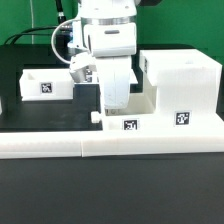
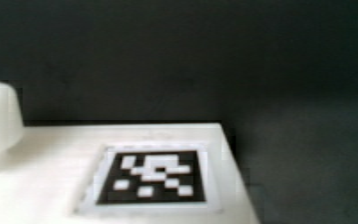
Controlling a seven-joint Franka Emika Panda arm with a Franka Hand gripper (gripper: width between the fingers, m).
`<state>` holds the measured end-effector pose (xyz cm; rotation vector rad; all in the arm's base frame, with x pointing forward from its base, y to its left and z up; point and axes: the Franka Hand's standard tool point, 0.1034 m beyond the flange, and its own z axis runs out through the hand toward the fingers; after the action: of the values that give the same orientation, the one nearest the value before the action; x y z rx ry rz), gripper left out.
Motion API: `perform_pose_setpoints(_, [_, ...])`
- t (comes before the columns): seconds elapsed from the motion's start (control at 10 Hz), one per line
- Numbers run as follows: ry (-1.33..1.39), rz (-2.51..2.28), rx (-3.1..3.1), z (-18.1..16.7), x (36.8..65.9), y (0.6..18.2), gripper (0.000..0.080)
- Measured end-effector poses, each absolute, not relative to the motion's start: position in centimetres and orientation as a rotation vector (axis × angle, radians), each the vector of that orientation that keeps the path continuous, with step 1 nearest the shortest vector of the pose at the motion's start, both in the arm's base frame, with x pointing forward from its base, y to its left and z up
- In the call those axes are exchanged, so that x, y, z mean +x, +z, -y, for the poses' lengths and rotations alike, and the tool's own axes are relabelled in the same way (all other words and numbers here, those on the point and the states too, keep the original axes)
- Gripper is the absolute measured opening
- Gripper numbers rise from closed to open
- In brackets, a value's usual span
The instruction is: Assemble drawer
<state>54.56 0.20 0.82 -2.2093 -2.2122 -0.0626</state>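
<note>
On the black table [image 1: 110, 195], behind the long low white rail [image 1: 50, 146], the drawer [image 1: 182, 90] stands in separate white pieces. Its large boxy housing [image 1: 175, 68] is at the exterior view's right, with a black-and-white tag on its front. The middle tray [image 1: 140, 108] sits just beside it, also tagged. The left tray [image 1: 45, 80] is well apart at the exterior view's left. The gripper [image 1: 113, 100] hangs upright over the middle tray, its tips down at the tray's wall. Whether the fingers are spread or clamped cannot be told. The wrist view shows a blurred tag [image 2: 155, 175] on a flat white face [image 2: 51, 150], with dark table beyond. The rail runs across in front of the parts.
</note>
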Motion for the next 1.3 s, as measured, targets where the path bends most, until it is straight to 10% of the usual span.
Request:
perform_pose_setpoints(0.8, [-0.066, 2.165, -2.262, -1.8, 54.9, 1.0, 0.0042])
perform_pose_setpoints(1.0, [-0.066, 2.164, -2.263, -1.7, 54.9, 1.0, 0.0292])
perform_pose_setpoints(1.1, [-0.050, 2.159, -2.262, -1.7, 55.0, 1.4, 0.0292])
perform_pose_setpoints(1.2, [-0.035, 2.158, -2.261, -1.5, 55.3, 2.3, 0.0484])
perform_pose_setpoints(1.3, [-0.012, 2.154, -2.259, -1.3, 55.6, 3.2, 0.0484])
